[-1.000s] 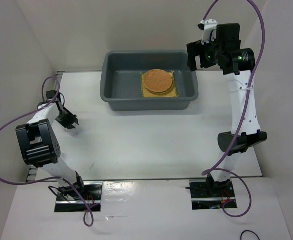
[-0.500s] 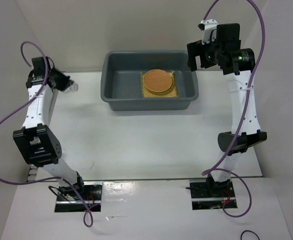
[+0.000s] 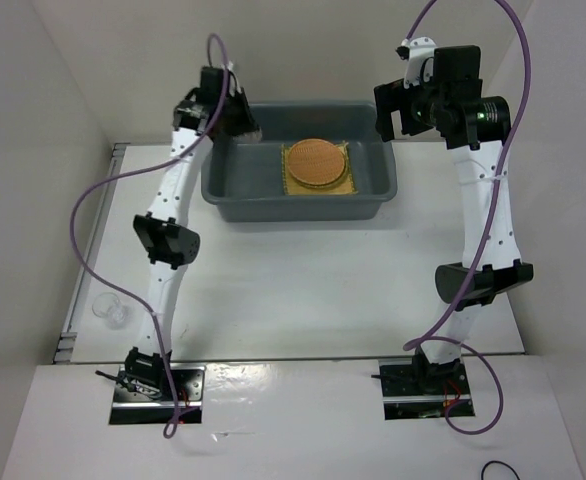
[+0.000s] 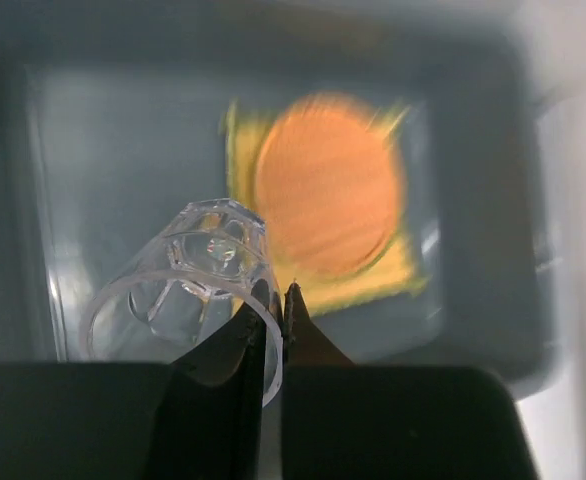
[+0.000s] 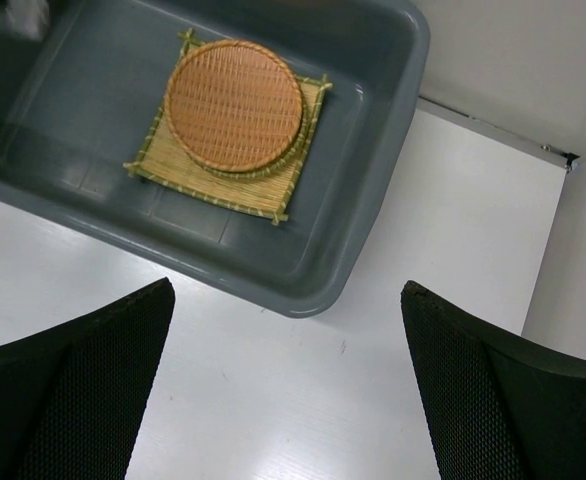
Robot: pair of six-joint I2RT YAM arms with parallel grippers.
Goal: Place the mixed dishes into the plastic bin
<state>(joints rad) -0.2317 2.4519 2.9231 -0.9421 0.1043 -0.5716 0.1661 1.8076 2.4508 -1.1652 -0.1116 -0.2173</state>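
Looking down on a white table (image 3: 303, 290) hemmed by pale walls, and finding the grey plastic bin (image 3: 223, 195) now lying directly beneath the left gripper (image 3: 241, 120), rather than well off to its right as a second ago. Having swung that arm up from the table's left edge, hanging it over the tub's left end. Keeping its fingers pressed almost together and pinching the rim wall of a clear glass cup (image 4: 188, 290), which is tilting out to the left of the tips. Seeing, below and just beyond those tips, the yellow bamboo mat (image 4: 398, 275) already lying on the bin floor with an orange woven disc (image 4: 328, 185) resting on top of it; not being able to tell whether another disc is hiding under the first. Holding the right gripper (image 5: 285, 290) with fingers spread wide and gripping nothing, hovering past the bin's right end, mat and disc lying ahead and to the left of them. Judging the carry as nearly done: probably needing only a lowering and a release onto the bare floor left of the mat. Leaving a second glass cup (image 3: 110, 311) far behind the left fingers, near the table's left edge, as the likely next pick.
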